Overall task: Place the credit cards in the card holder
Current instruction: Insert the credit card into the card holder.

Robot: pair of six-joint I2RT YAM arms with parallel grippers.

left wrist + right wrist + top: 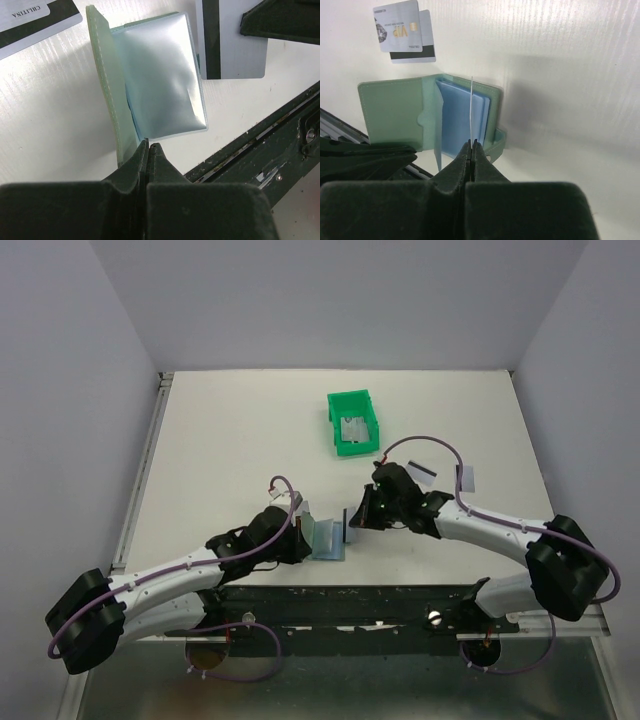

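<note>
Right wrist: my right gripper (471,146) pinches a credit card (235,55) at the card holder (390,115) my left gripper (148,148) clamps; tilted, it may miss the pocket (455,120).

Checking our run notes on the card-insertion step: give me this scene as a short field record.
holder: flat grey-green folding wallet, open on the white table, blue pockets showing
left tool: shut on the wallet's edge
right tool: shut on a thin silvery card, edge-on, upright over the pockets
insertion: cannot tell whether it has entered a pocket
loose: two overlapping cards on the table beyond the wallet
bin: bright green plastic bin, one grey card inside
</note>
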